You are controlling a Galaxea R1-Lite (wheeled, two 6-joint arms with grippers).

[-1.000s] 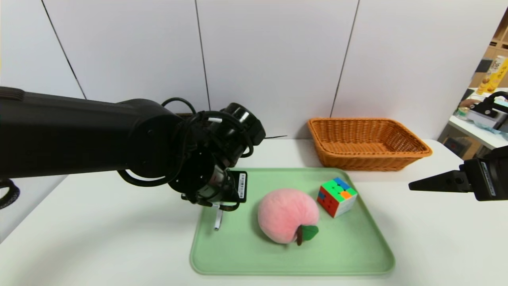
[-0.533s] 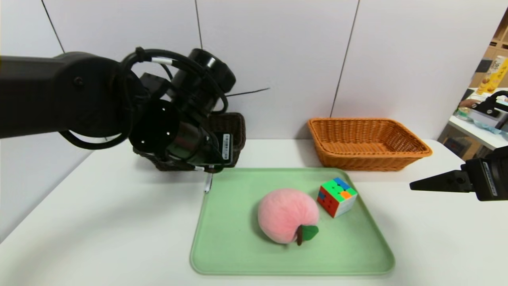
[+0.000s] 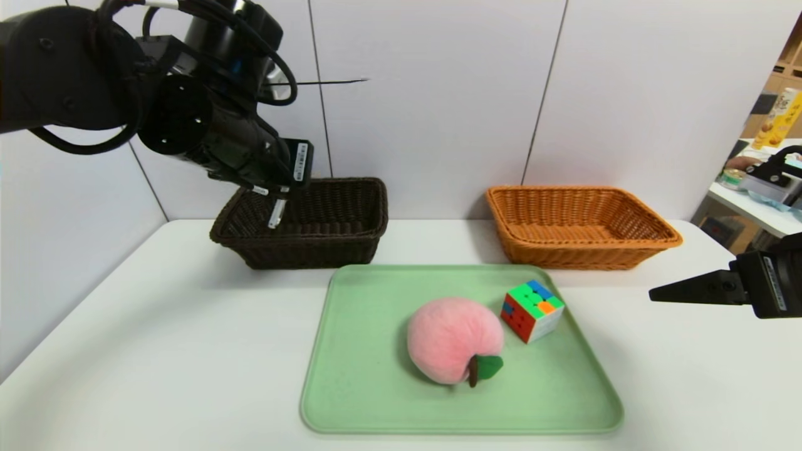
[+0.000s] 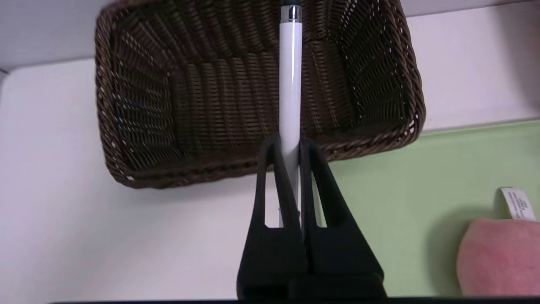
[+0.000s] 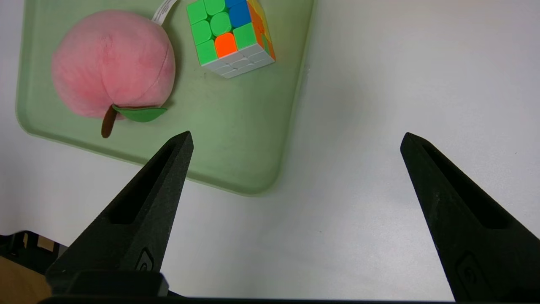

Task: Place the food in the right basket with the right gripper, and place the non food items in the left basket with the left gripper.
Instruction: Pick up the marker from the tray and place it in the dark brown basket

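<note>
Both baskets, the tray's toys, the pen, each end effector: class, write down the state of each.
Dark brown wicker basket: empty
Orange-tan wicker basket: empty
Plush peach: on tray
Puzzle cube: on tray, unsolved
White pen: gripped, raised
Left end effector: shut on pen
Right end effector: open, holding nothing

Before me a tray (image 3: 376,376) lies on the table (image 3: 188,351), the plush peach (image 3: 454,341) in its middle and the puzzle cube (image 3: 531,311) on it too, just right of the peach and farther back. Behind the tray I have two baskets, the left basket (image 3: 307,250) beyond its left corner and the right basket (image 3: 583,254) beyond its right, well apart. The pen (image 4: 290,84) is in my left claw (image 4: 290,145), over the left basket.
</note>
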